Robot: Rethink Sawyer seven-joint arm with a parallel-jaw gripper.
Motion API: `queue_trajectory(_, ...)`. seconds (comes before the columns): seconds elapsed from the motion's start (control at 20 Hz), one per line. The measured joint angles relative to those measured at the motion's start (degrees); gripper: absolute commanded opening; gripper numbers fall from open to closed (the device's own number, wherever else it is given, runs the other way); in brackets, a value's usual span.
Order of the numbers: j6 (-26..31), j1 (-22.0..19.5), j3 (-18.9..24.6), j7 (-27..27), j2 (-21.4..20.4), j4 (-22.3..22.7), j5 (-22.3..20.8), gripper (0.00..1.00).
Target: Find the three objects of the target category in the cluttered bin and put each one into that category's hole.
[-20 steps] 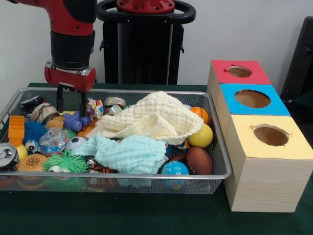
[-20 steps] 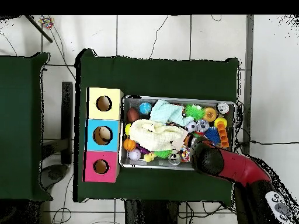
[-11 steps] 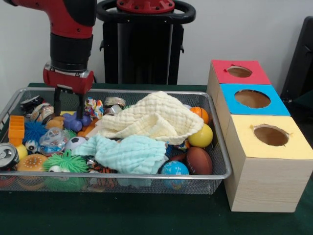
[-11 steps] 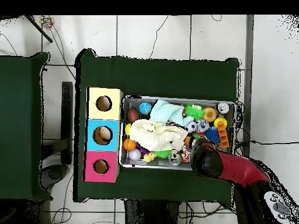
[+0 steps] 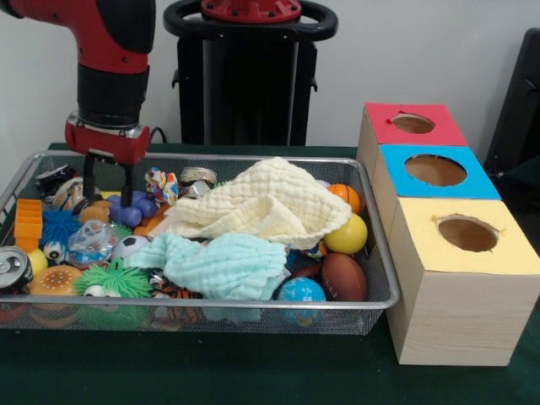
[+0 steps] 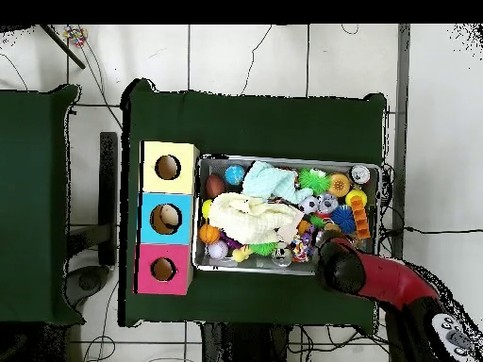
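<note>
Where the bin (image 5: 211, 304) lay nearest: a globe ball (image 5: 301, 291) and a brown football (image 5: 343, 276) were seen against the front mesh, uncovered beside a mint cloth (image 5: 224, 263).
Left front: a green spiky toy (image 5: 114, 277) and a can (image 5: 13, 268) were packed close together, with a small soccer ball (image 5: 128, 246) just behind them.
Middle: a cream cloth (image 5: 266, 202) was draped over the heap, with a yellow ball (image 5: 347, 234) and a small basketball (image 5: 344, 196) exposed at its right edge.
Target category: it was not indicated; the balls were judged likely candidates and were scattered across the bin, some under cloth.
Handling: the balls were judged light, soft and prone to roll. A hold across the widest part was thought best, with the cloths pulled aside first.
End effector (image 5: 107, 192): it was seen spread apart and empty, hanging over a purple toy (image 5: 131, 211) at the far left of the bin.
Holes: the yellow hole (image 5: 467, 233), blue hole (image 5: 435, 170) and red hole (image 5: 413, 123) were lined up from near to far on boxes just beside the bin.
</note>
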Motion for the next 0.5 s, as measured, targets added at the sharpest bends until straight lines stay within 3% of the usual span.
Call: queue_trajectory(0.5,-1.47,-2.42,-0.64,0.00,0.98,-0.02,-2.32,1.00)
